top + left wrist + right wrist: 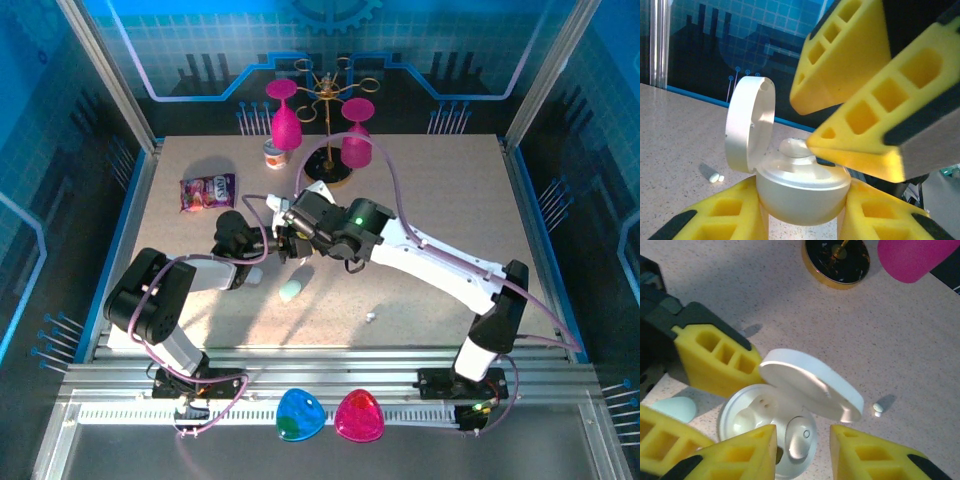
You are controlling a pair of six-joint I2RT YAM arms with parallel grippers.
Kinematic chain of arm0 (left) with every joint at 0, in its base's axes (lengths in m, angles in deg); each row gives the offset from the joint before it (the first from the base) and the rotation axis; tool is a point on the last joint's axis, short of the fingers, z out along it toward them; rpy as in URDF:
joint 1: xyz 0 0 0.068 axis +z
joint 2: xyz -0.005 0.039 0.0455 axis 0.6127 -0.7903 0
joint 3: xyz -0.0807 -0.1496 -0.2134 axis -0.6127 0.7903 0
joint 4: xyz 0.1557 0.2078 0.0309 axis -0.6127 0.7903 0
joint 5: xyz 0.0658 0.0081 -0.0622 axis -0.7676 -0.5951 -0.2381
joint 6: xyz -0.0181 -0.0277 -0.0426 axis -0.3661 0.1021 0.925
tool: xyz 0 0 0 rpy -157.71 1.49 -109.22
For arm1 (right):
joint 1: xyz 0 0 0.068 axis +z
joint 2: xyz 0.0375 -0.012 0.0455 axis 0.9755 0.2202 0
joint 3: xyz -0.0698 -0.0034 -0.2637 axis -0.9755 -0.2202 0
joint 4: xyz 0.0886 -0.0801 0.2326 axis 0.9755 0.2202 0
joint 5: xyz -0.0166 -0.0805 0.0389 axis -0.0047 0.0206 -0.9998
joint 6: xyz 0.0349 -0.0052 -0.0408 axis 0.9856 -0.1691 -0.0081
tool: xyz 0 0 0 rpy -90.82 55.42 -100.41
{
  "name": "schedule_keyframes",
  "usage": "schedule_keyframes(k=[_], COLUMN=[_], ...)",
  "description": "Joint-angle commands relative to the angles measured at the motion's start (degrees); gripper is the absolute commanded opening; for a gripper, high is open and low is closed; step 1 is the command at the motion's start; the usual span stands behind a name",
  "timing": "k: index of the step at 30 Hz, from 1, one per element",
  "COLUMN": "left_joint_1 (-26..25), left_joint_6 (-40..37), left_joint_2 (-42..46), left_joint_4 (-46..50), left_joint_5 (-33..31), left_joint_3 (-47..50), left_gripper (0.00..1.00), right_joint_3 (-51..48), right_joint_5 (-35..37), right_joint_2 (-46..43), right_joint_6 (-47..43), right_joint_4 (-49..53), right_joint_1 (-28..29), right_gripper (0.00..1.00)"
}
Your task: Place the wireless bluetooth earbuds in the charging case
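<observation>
One earbud (799, 441) lies in case (730, 412) between right claw (801, 430) fingers

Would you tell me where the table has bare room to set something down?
Bare: the right back corner of the pale speckled table, right of the gold glass rack, and the near middle around one tiny white earbud. Crowded: the centre, around the open white plastic case.

back-left: snack packet (207, 191); back: gold rack (330, 168), pink goblets (284, 125), small cup (274, 154)
</observation>
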Motion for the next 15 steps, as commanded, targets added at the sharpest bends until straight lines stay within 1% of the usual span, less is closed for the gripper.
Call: schedule_keyframes(k=[1, 5, 8, 12, 15], left_joint_1=[0.4, 0.4, 0.5, 0.6, 0.6], left_joint_6=[-1.0, -2.4, -4.0, -6.1, -7.9], left_joint_2=[0.6, 0.8, 0.7, 1.2, 2.4], left_joint_4=[-2.3, -2.6, -2.6, -2.7, -0.3], left_joint_5=[-0.6, -0.7, -1.1, -2.5, -3.9], left_joint_3=[-1.4, -0.8, -0.4, 0.1, 0.0], left_gripper=[0.22, 0.22, 0.22, 0.21, 0.22], right_joint_3=[-2.4, -4.6, -9.6, -20.8, -30.7], right_joint_5=[-3.8, -5.6, -6.9, -8.3, -10.2], right_joint_2=[-3.2, -5.8, -10.6, -20.6, -29.7], right_joint_6=[-0.5, 0.4, -0.4, -0.9, 1.0], right_joint_4=[-3.7, -6.1, -11.1, -20.0, -25.4], right_joint_1=[-0.9, -1.3, -1.3, -1.4, -2.6], right_gripper=[0.34, 0.37, 0.43, 0.52, 0.59])
